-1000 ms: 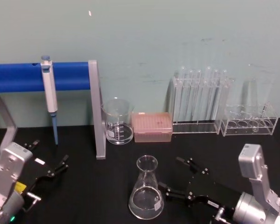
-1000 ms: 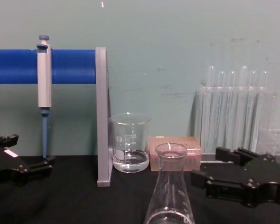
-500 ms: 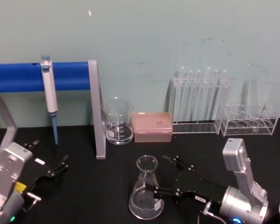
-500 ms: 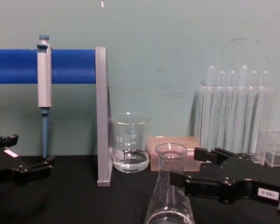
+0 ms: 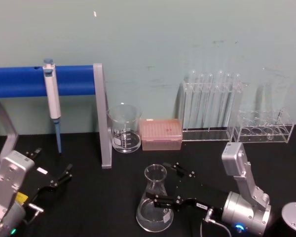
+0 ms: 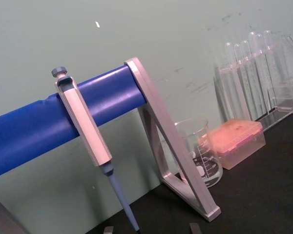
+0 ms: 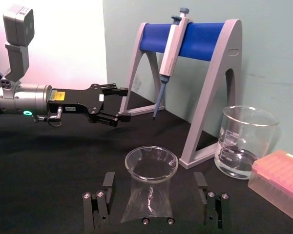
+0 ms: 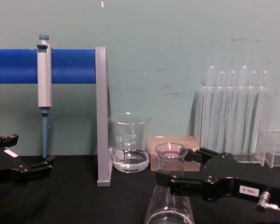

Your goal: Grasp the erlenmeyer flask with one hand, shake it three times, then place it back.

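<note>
Right wrist view shows my right gripper [image 7: 154, 181] spread wide, flanking the flask [image 7: 149, 192] at its neck without touching; the flask stands near the beaker [image 7: 245, 141]. Closing on tapered, slick glass could squeeze it upward or tip it. The gripper's label [image 8: 248, 190] digits are roughly readable. Left gripper [image 5: 50, 164] sits parked, jaws apart.

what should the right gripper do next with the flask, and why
Probably close the right gripper on the erlenmeyer flask: its open fingers straddle the neck, one on each side with gaps, and the flask stands on the table. The left gripper sits parked, open, at the left.
</note>
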Controlling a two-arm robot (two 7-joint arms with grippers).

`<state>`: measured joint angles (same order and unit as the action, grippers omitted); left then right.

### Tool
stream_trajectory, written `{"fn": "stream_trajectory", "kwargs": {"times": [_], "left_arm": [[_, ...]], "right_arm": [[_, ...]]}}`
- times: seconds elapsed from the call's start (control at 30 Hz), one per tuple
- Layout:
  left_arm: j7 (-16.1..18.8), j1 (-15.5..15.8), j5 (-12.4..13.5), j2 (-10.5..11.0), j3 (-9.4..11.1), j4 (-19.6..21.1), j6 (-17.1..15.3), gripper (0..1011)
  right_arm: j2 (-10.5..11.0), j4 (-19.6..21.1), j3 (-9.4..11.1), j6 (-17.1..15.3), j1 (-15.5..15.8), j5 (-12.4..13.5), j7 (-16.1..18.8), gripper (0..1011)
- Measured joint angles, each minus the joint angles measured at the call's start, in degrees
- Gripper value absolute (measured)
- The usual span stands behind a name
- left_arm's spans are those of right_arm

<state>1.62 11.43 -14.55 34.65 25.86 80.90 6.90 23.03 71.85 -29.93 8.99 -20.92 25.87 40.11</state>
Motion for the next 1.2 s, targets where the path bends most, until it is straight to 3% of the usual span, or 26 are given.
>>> {"fn": "stream_trajectory", "kwargs": {"times": [0.57, 1.2], "left_arm": [[0.0, 0.0, 0.0, 0.0, 0.0, 0.0, 0.0, 1001], [0.0, 0.0, 0.01, 0.0, 0.0, 0.0, 0.0, 1001]], "right_arm": [[-1.16, -2.14, -1.03, 0.11, -1.87, -0.17, 0.68, 1003], [-0.96, -1.63, -1.07, 0.29, -1.71, -0.09, 0.56, 1003]]}}
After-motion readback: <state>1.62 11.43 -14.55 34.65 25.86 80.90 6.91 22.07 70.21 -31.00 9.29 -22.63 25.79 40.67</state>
